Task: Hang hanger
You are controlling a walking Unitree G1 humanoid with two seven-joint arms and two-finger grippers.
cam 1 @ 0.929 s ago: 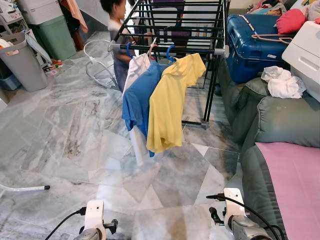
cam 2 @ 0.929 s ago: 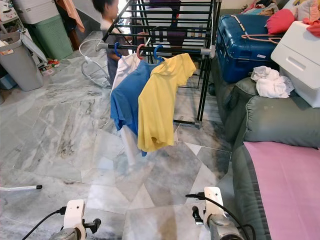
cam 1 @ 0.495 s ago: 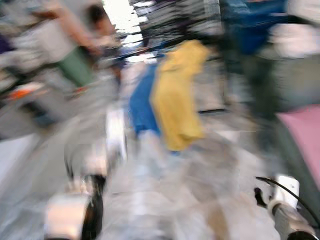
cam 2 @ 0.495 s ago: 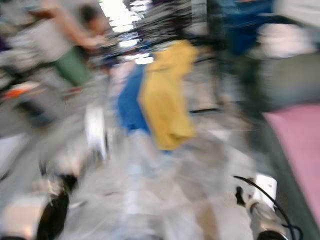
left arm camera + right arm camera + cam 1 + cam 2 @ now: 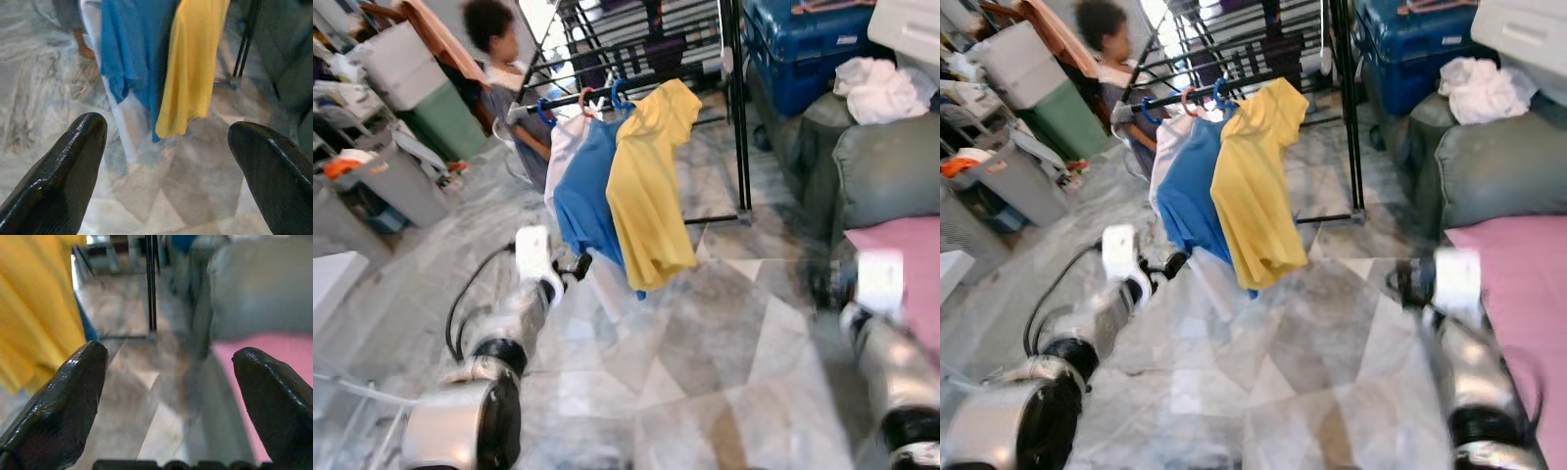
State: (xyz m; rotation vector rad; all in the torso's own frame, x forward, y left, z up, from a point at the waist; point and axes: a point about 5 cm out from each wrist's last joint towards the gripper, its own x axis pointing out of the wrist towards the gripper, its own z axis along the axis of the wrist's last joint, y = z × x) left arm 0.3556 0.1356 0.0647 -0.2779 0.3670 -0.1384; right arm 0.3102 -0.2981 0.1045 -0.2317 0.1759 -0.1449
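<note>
Three shirts are hanging side by side on the front bar of a black drying rack [image 5: 734, 108] in the far middle of the scene: a white shirt [image 5: 564, 147] on the left, a blue shirt [image 5: 587, 201] in the middle and a yellow shirt [image 5: 649, 191] on the right. Each is hanging from its own hanger: a blue hanger [image 5: 544, 112], a pink hanger [image 5: 586, 98] and another blue hanger [image 5: 621, 94], all hooked on the bar. A person [image 5: 499, 69] is standing behind the rack on the far left, beside a grey bin [image 5: 396, 181]. The left gripper [image 5: 164, 161] is reaching forward over the marble floor [image 5: 705, 343] toward the shirts, with its fingers [image 5: 63, 171] spread wide apart and holding nothing. The right gripper [image 5: 168, 396] is being held near the grey sofa [image 5: 886, 166] with a pink cover [image 5: 911, 259] on the right, fingers also wide apart and empty. A blue suitcase [image 5: 793, 49] is lying on the far right.
</note>
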